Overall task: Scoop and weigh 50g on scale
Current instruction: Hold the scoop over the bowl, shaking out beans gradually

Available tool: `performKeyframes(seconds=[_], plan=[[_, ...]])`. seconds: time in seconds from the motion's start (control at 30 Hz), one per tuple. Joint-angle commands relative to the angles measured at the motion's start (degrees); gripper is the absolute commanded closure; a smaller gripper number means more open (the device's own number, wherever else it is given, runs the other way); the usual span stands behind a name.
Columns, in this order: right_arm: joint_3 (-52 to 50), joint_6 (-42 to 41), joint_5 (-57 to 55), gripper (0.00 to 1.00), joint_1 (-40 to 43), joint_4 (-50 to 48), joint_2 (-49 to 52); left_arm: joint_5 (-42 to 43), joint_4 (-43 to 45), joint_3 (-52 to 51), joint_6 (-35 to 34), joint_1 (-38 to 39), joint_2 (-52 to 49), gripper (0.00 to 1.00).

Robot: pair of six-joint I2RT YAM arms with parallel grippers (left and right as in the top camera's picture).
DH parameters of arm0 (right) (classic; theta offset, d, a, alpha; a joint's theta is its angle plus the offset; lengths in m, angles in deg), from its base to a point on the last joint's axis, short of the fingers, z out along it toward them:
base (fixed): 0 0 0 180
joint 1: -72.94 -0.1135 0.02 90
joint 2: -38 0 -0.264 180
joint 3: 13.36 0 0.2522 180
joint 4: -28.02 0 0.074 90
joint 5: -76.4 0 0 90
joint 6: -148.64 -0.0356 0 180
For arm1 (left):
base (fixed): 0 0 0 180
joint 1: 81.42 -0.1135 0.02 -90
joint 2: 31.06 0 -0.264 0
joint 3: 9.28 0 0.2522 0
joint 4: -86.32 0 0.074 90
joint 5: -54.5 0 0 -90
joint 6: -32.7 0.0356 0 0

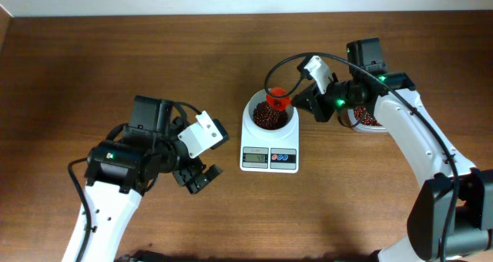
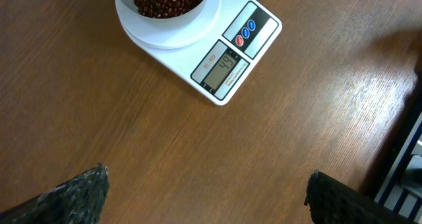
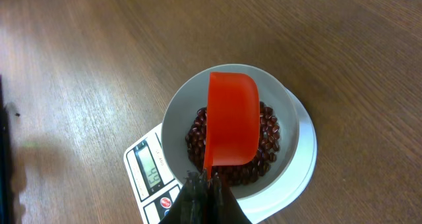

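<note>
Scale (image 1: 269, 148) near bench (image 1: 92, 54) centre, white bowl (image 1: 248, 114) of red beans on top. Right arm reaches in from right edge, claw (image 1: 299, 102) clamped on handle of red scoop (image 1: 277, 102), scoop over bowl. Left arm bent left of scale, claw (image 1: 199, 177) spread wide, empty, above bench.

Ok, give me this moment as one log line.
right gripper: shut on red scoop over bowl | bowl: beans, on scale | left gripper: open, empty
</note>
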Motion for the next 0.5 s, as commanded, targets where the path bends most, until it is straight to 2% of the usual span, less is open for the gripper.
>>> performKeyframes(seconds=[0.0, 0.47], plan=[[0.13, -0.26, 0.85, 0.96, 0.00, -0.13, 1.03, 0.02, 0.11, 0.46, 0.70, -0.24, 0.76, 0.01], [0.13, -0.46, 1.42, 0.96, 0.00, 0.31, 1.03, 0.02, 0.11, 0.46, 0.70, -0.24, 0.76, 0.01]])
